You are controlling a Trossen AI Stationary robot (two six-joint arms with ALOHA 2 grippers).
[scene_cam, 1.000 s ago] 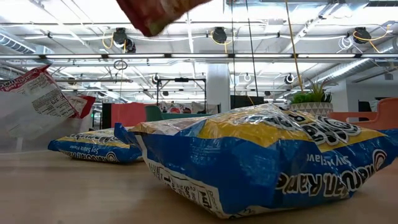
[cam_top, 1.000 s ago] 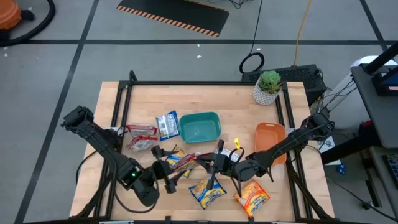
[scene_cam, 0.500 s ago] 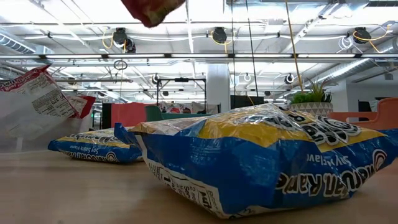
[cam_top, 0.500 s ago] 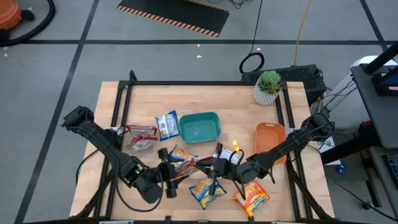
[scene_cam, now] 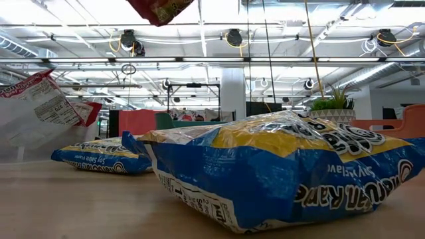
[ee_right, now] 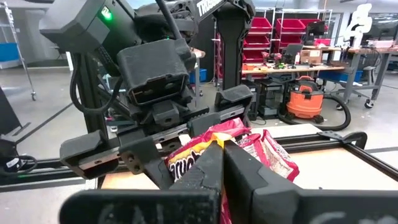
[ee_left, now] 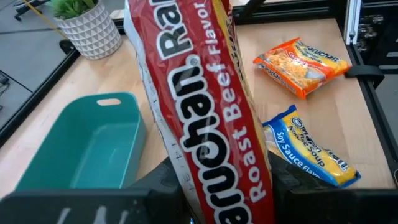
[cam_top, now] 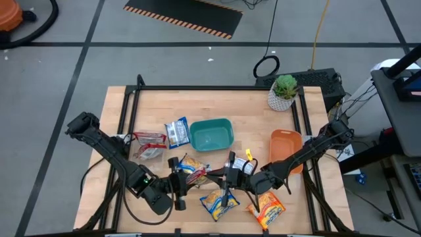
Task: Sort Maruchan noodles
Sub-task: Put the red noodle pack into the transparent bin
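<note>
Left fingers: the left gripper is clamped on the roast beef packet, which stands up tall between its fingers and is lifted clear of the bench.
Right fingers: the right gripper is pinched together on the far end of that same red packet, facing the left one, so both arms hold it.
Around the fingers: a blue-and-yellow packet lies just beside and below the right fingers; an orange packet sits a little beyond it; the teal bin is near, past the held packet.
Other packets: a white and red pair lie well out from the left fingers.
Step in hand: judged a hand-over of the red packet between arms.
Next move: one set of fingers must let go cleanly before the other carries it to its pile.
</note>
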